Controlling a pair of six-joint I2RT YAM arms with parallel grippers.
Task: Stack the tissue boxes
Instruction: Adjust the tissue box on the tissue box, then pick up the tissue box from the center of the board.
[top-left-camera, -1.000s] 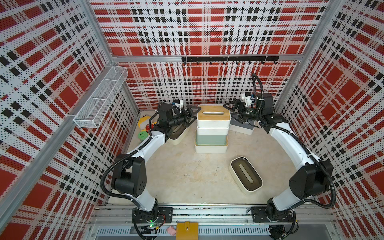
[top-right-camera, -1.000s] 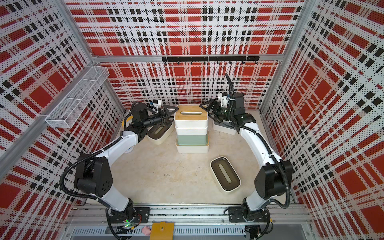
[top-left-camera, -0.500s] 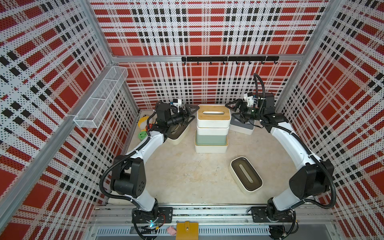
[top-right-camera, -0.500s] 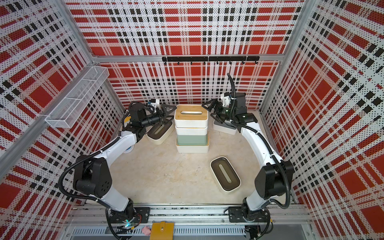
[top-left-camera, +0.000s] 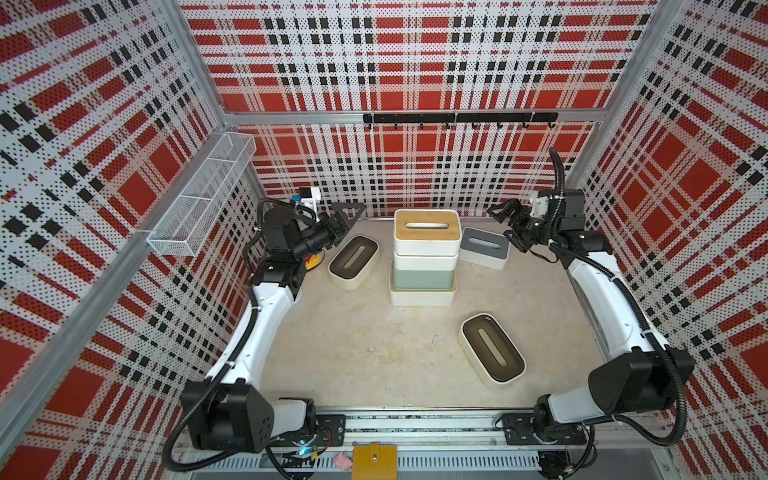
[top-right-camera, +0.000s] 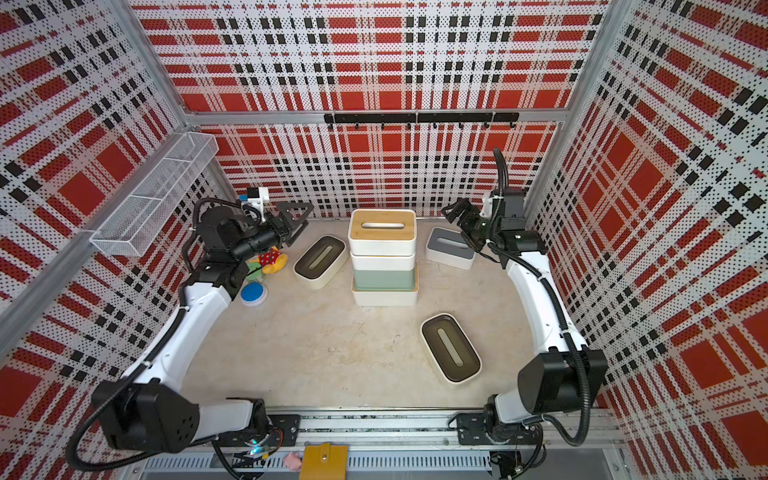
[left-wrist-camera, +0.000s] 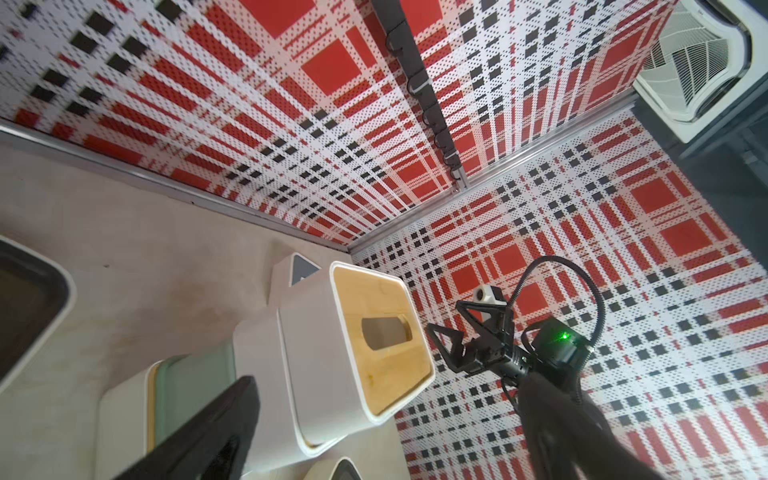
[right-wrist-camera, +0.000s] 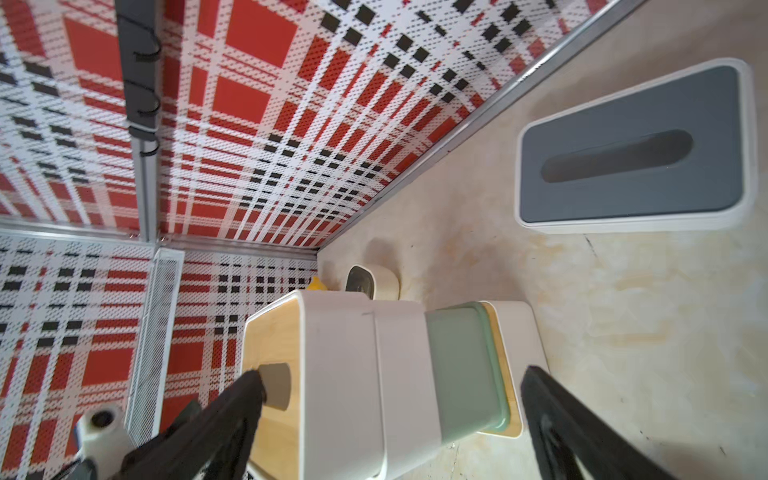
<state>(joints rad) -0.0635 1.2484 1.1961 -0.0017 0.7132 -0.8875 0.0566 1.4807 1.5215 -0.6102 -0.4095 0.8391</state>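
Overall, the workspace is a stained beige tabletop (top-left-camera: 353, 357) boxed in on 3 sides by perforated red, white and black plaid walls (top-left-camera: 415, 62). A black hook rail (top-left-camera: 457, 118) runs across the back wall and a white wire basket (top-left-camera: 199, 203) is fixed to the left one. A yellow-red plush toy (top-right-camera: 274, 262) and a blue disc (top-right-camera: 253, 293) lie beside the left arm in a top view.

Toward the back centre stands a stack (top-right-camera: 383, 257) of 4 tissue boxes. From the table up they are a white bottom box (top-left-camera: 419, 298) with a tan lid edge, the mint-green box (top-left-camera: 422, 279), a white middle box (top-left-camera: 426, 262) and the tan-lidded top box (top-left-camera: 427, 226). 3 more lie loose: an olive-lidded box (top-left-camera: 353, 259) just left of the stack, a grey-lidded box (top-left-camera: 484, 245) just right of it, and a second olive-lidded box (top-left-camera: 492, 351) in front, toward the right arm.

The left gripper (top-left-camera: 345, 222) is raised off the table, left of the top box and apart from it, its jaws spread wide and holding nothing. The right gripper (top-left-camera: 505, 226) is raised on the opposite side, also spread wide and empty, with the grey-lidded box between it and the stack in both top views. In the right wrist view its fingers (right-wrist-camera: 232, 415) frame the stack without touching it.

Compared with 1 second ago, both grippers have backed away from the top box, which they then flanked closely. The stack and the 3 loose boxes lie as they did
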